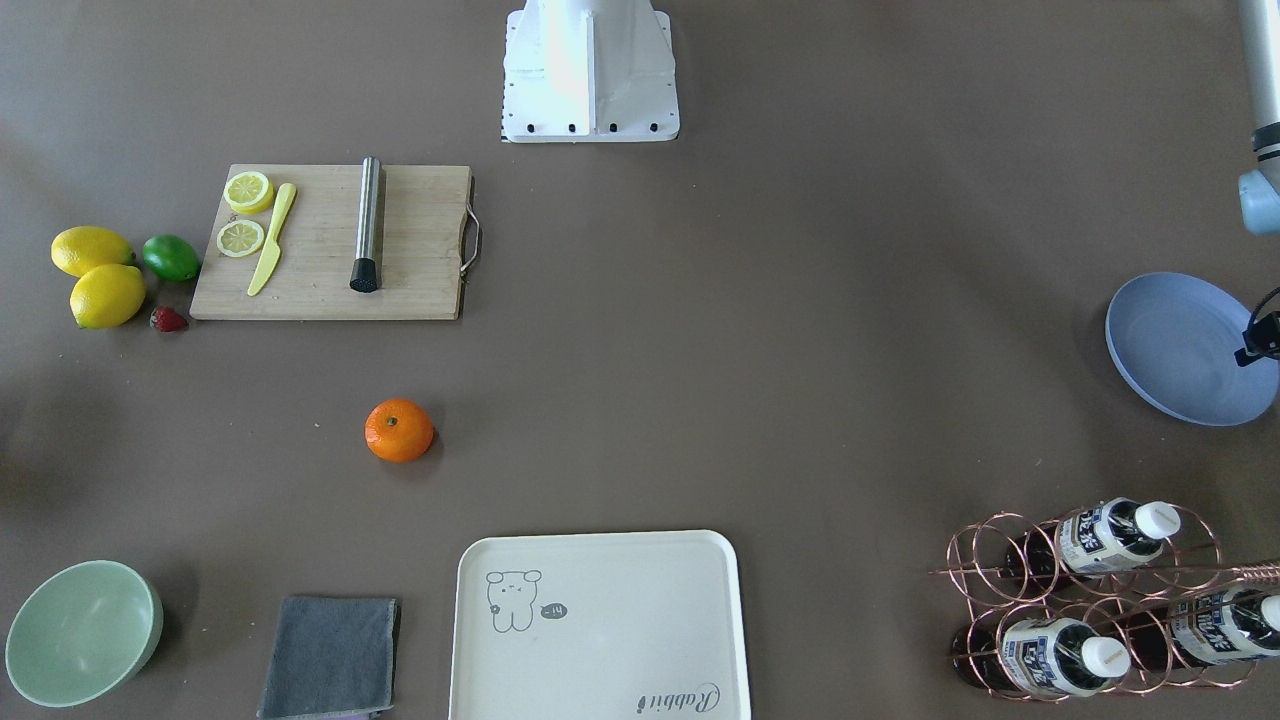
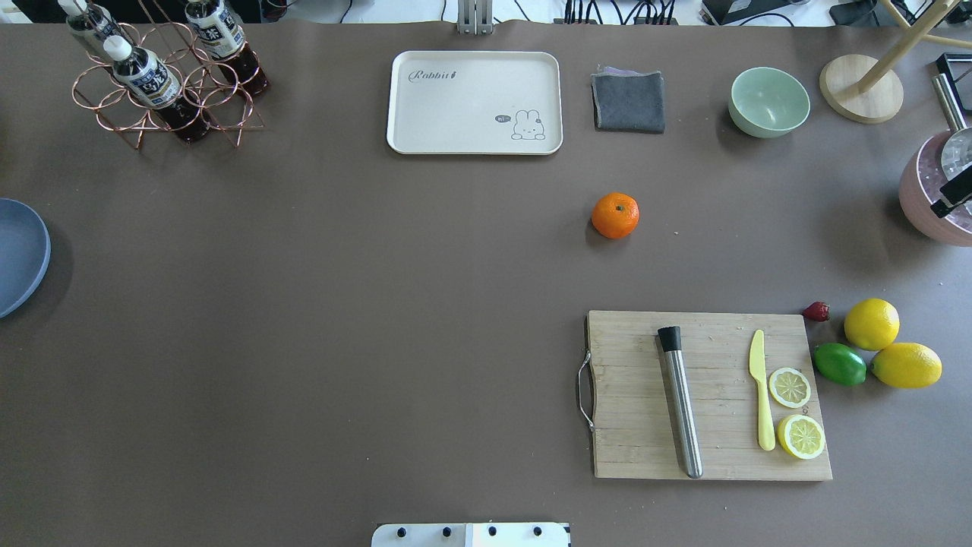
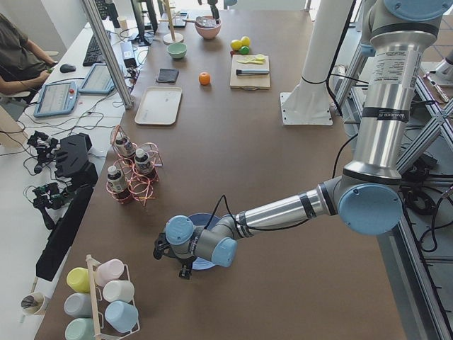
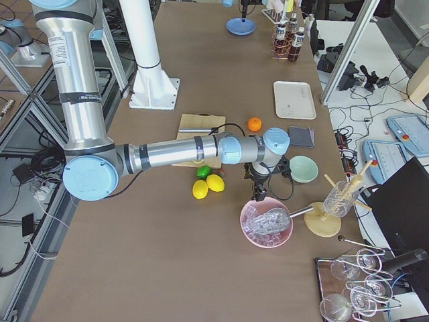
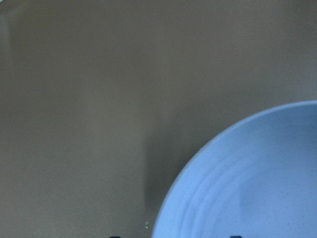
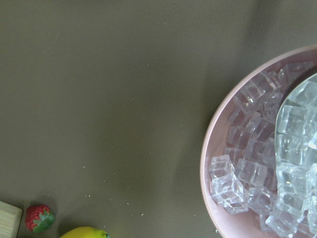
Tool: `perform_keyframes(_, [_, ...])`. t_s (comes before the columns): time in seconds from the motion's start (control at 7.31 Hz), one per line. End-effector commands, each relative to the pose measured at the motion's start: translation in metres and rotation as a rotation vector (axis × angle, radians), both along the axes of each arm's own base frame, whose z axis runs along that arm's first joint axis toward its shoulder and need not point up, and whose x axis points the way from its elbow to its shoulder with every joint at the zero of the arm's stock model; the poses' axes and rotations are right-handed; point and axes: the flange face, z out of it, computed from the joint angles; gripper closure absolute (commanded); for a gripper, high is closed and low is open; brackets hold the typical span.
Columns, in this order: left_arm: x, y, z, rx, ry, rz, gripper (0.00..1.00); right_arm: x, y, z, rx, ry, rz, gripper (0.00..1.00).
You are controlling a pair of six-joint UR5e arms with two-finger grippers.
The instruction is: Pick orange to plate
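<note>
The orange [image 2: 615,215] sits alone on the brown table, between the cream tray and the cutting board; it also shows in the front view [image 1: 399,430]. Far from it, the periwinkle-blue plate [image 1: 1180,345] lies bare at the table's left end [image 2: 19,254]. My left gripper [image 3: 182,268] hovers over the plate's edge. Its wrist view shows the plate [image 5: 247,183] and two dark fingertip slivers far apart at the bottom edge, the plate's rim between them. My right gripper [image 4: 258,194] hangs over the rim of a pink bowl of ice [image 6: 257,163], well right of the orange; its jaws are hidden.
A wooden cutting board [image 2: 706,395] carries a steel muddler, a yellow knife and lemon slices. Beside it lie two lemons [image 2: 872,324], a lime [image 2: 840,364] and a strawberry. Along the far edge stand a bottle rack [image 2: 163,83], cream tray [image 2: 474,102], grey cloth [image 2: 628,101] and green bowl [image 2: 768,101].
</note>
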Motion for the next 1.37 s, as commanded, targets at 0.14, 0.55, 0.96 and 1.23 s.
perform_keyframes(0.14, [0.004, 0.001, 0.002, -0.030, 0.001, -0.020, 0.61, 0.000, 0.001, -0.003, 0.005, -0.001, 0.001, 0.00])
perform_keyframes(0.55, [0.006, -0.001, -0.001, -0.028, 0.002, -0.019, 1.00, 0.000, -0.001, -0.010, 0.017, -0.006, 0.001, 0.00])
perform_keyframes(0.96, [0.016, -0.019, -0.072, -0.012, 0.117, -0.077, 1.00, -0.005, -0.012, -0.041, 0.070, -0.028, -0.002, 0.00])
perform_keyframes(1.23, [0.023, -0.024, -0.159, -0.073, 0.227, -0.217, 1.00, -0.024, -0.008, -0.089, 0.157, -0.056, -0.033, 0.00])
